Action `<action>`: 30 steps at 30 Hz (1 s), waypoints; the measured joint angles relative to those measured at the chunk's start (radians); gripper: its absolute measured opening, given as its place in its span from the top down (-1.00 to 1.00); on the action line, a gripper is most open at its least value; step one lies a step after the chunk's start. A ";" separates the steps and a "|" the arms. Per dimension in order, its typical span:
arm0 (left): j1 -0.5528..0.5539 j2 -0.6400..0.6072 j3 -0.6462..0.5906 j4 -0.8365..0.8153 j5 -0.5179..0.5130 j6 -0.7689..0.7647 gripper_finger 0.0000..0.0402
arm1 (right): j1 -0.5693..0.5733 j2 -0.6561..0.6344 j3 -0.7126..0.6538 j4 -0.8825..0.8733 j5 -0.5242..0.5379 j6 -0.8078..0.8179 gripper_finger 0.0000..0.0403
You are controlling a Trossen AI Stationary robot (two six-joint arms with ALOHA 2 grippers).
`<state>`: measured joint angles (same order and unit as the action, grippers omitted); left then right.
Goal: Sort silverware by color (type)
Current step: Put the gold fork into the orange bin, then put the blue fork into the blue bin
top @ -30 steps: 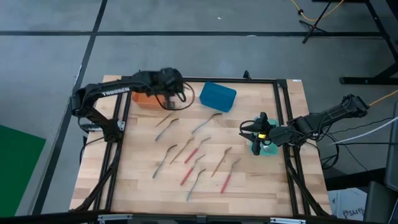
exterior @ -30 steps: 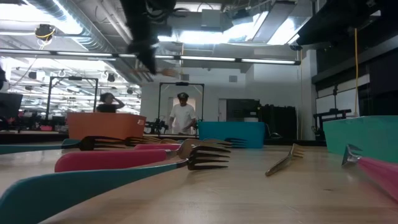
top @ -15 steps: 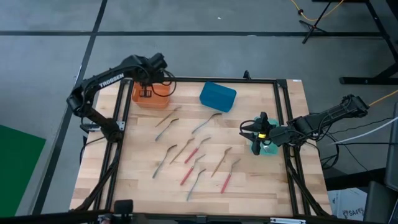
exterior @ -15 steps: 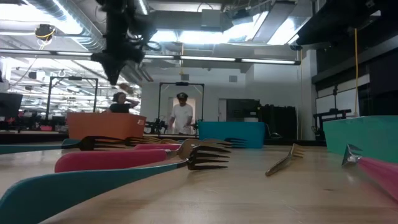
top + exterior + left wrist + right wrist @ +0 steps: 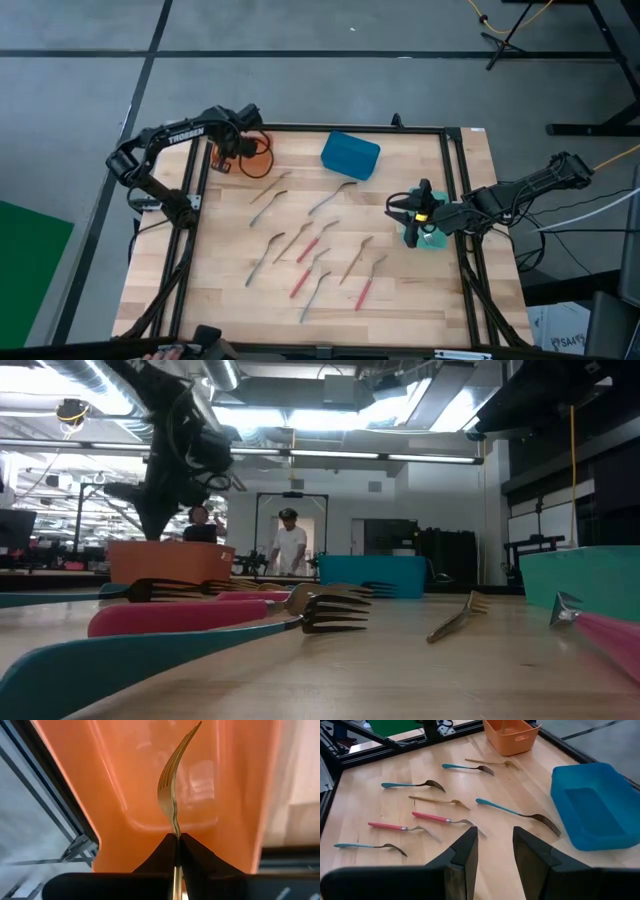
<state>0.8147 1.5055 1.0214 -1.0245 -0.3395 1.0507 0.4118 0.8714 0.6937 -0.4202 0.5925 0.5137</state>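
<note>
Looking down on your worktop [image 5: 420, 300]: pale wood planks, boxed in by a black metal frame along every edge. Your left hand [image 5: 240, 150] sits at the far left corner, over the orange bin [image 5: 262, 163], fingers pressed together on a gold fork [image 5: 172, 795]. The fork stands tines forward above the bin's smooth, glossy plastic floor; the bin has rounded corners and the frame rail runs just beside it, so little room on that side.

Your right hand [image 5: 412, 222] waits near the right edge, over the green bin [image 5: 437, 242], fingers spread with nothing between them. From its wrist view, the fingers [image 5: 465, 857] are dark and blocky.

The blue bin [image 5: 350, 155] lies tilted at the far edge, mid-worktop, well apart from the orange one.

The remaining forks [image 5: 310, 250] lie scattered across the worktop's centre, between your two arms: slim metal tines, curved, with handles in red, teal or plain gold. One red-handled fork [image 5: 445, 820] lies near a gold one [image 5: 437, 800]. Bare wood shows along the near edge and beside the right rail.

Two people [image 5: 288, 545] stand in the room beyond.
</note>
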 joint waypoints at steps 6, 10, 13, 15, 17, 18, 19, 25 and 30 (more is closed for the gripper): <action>0.000 0.000 -0.078 0.149 0.011 0.004 0.94 | 0.000 0.000 0.000 0.000 0.003 0.000 0.44; 0.000 0.000 -0.107 0.199 0.013 0.004 0.94 | 0.000 0.000 0.000 0.000 0.003 0.000 0.44; 0.000 0.000 -0.116 0.214 0.017 0.004 0.94 | 0.000 0.000 0.000 0.000 0.003 0.000 0.44; 0.000 0.000 -0.116 0.225 0.035 0.004 0.94 | 0.000 0.000 0.000 0.000 0.004 0.000 0.44; 0.000 0.000 -0.116 0.233 0.070 0.002 0.94 | 0.000 0.000 0.000 0.000 0.003 0.000 0.44; 0.000 0.000 -0.116 0.238 0.083 0.000 0.93 | 0.000 0.000 0.000 0.000 0.003 0.000 0.44; 0.000 0.000 -0.116 0.242 0.092 -0.001 0.92 | 0.000 0.000 0.000 0.000 0.003 0.000 0.44; 0.000 0.000 -0.117 0.257 0.098 -0.017 0.83 | 0.000 0.000 0.000 0.000 0.003 0.000 0.44; 0.000 0.000 -0.117 0.288 0.098 -0.028 0.81 | 0.000 0.000 0.000 0.000 0.003 0.000 0.44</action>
<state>0.8146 1.5055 0.9047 -0.7361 -0.2410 1.0224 0.4118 0.8711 0.6941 -0.4206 0.5957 0.5137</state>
